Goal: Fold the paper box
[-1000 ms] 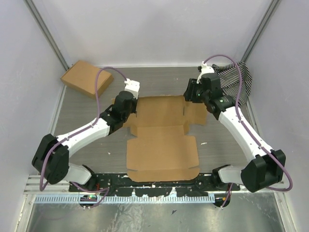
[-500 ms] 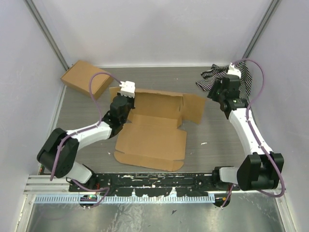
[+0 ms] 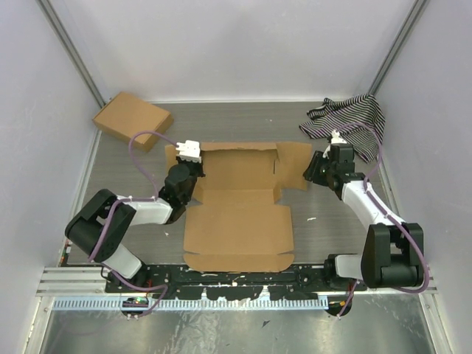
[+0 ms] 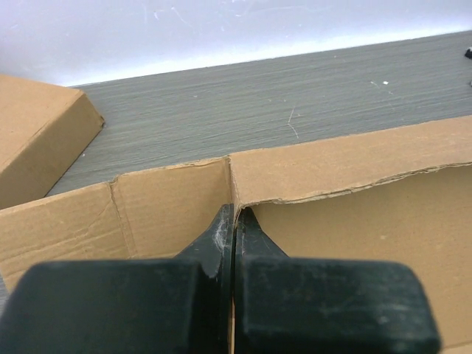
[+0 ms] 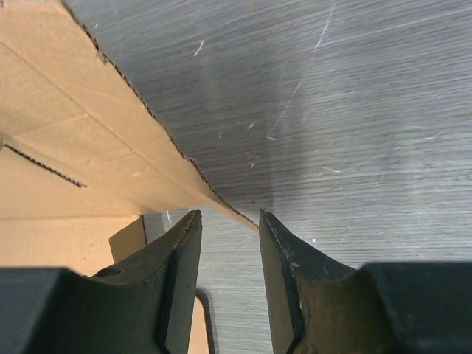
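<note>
Paper box (image 3: pixel 240 214) half-formed, back wall raised; left hand (image 4: pixel 234 221) clamps it, right hand (image 5: pixel 228 217) apart.

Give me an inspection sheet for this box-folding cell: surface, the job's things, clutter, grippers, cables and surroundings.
Surface: grey wood-grain table, scratched, with a few white specks.
Job's things: paper box, partly folded; near panel lies flat, back wall and side flaps raised.
Clutter: formed cardboard box in the far left corner; striped cloth at the far right.
Grippers: left gripper shut on the paper box at its back left corner; right gripper open, a flap corner at its gap.
Cables: purple cables loop free along both arms; no snag seen.
Surroundings: white walls on three sides; metal rail at the near edge.
</note>
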Available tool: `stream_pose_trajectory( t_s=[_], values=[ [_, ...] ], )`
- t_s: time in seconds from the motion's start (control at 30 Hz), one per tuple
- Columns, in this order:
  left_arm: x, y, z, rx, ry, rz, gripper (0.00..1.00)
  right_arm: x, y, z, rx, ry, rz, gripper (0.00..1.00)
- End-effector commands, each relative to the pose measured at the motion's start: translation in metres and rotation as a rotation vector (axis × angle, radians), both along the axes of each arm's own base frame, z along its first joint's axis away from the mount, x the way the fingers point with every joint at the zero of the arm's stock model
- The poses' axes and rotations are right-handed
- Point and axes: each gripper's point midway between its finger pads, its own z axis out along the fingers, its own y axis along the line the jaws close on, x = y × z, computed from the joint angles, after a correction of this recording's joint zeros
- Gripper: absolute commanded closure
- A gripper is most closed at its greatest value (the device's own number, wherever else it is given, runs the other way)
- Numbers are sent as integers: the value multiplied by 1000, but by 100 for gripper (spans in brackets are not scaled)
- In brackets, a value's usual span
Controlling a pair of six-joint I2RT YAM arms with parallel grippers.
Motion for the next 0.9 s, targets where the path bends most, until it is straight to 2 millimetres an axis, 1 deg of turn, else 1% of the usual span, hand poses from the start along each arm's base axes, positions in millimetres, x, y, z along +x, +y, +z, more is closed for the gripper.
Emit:
stream_pose_trajectory(
  t_s=[0.0,0.07,0.13,0.2,0.23,0.27,0.33,0.4,0.47,0.5,0.53,0.57,0.67,0.77,0.87],
  values=[
    [-6,-1,22,-93,-108,-22,100,20,18,46,48,-208,98,58],
    [-8,-1,23,-90,-114,-31,100,22,14,56,30,-235,77,58],
    [-8,0,23,-84,-112,-30,100,21,4,70,-3,-275,32,59],
    [-9,1,25,-80,-113,-29,100,19,-10,83,-47,-308,-37,59],
    [-10,1,25,-80,-114,-30,100,19,-21,87,-77,-314,-95,59],
    [-11,2,25,-81,-115,-30,100,19,-30,89,-102,-311,-140,59],
    [-12,2,27,-86,-117,-33,100,21,-45,87,-146,-285,-215,59],
    [-13,3,27,-95,-116,-31,100,28,-50,79,-160,-262,-248,59],
    [-14,3,27,-101,-116,-35,100,37,-46,67,-149,-239,-229,60],
    [-14,2,27,-104,-114,-35,100,42,-42,57,-138,-214,-206,59],
    [-14,2,27,-107,-114,-38,100,47,-35,43,-126,-177,-166,60],
    [-14,2,26,-107,-112,-37,100,49,-28,34,-108,-158,-128,60],
    [-14,1,24,-105,-107,-42,100,50,-1,20,-26,-155,8,62],
    [-15,1,20,-103,-99,-47,100,39,26,24,62,-197,134,63],
    [-15,1,18,-105,-98,-47,100,26,46,41,105,-253,238,63]
  ],
)
